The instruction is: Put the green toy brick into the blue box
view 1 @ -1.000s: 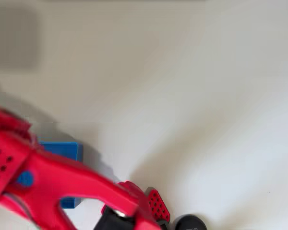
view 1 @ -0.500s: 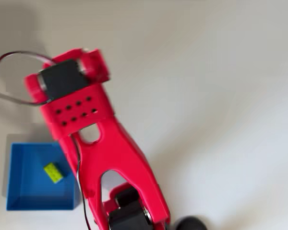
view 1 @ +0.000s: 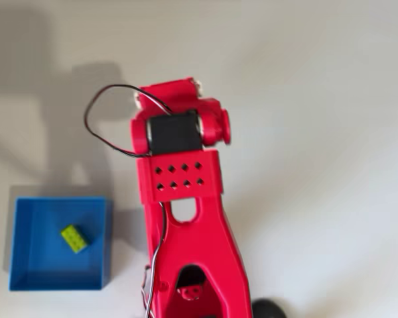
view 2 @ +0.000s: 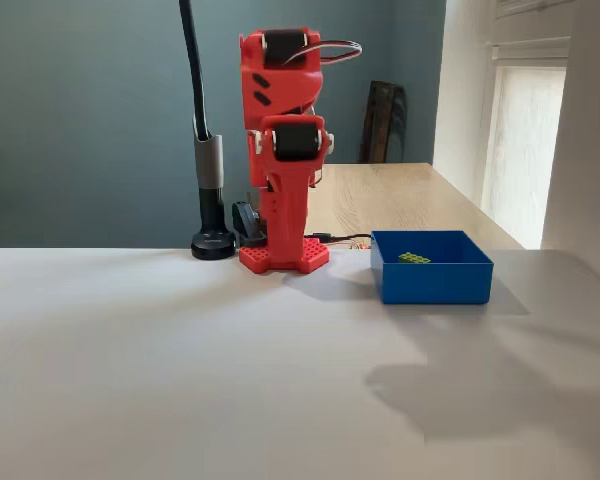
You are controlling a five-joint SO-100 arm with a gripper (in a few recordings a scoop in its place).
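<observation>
— Since half a second ago the red plastic robot arm (view 1: 186, 218) has swung rightward in the overhead view, away from the tray; a second ago it lay across the tray's left side.

— And the brick?

— Same spot as half a second ago. The small lime-green studded plastic toy brick (view 1: 74, 238) lies on the flat floor of the square bright-blue plastic box with low thin walls (view 1: 26, 281), slightly turned against the walls and touching none of them. In the fixed view the green toy brick (view 2: 413, 258) just peeks over the front wall of the blue box (view 2: 435, 281).

— Where does the arm stand now?

— Stretched out from its red base in the fixed view, with the blue box on the white table (view 2: 180, 370) just to the right of that base. A black servo (view 1: 176, 134) sits at the top of the arm in the overhead view, and a thin black cable (view 1: 99, 126) loops out to its left.

— Is the claw open or closed?

— I cannot tell. The gripper hangs down from the arm's front end, and neither view gives a clear look at its fingers. It is holding nothing that I can see.

— Anything else there?

— A black gooseneck stand on a round base (view 2: 211, 243) sits left of the arm in the fixed view, with a wooden tabletop (view 2: 400, 195) behind.
</observation>
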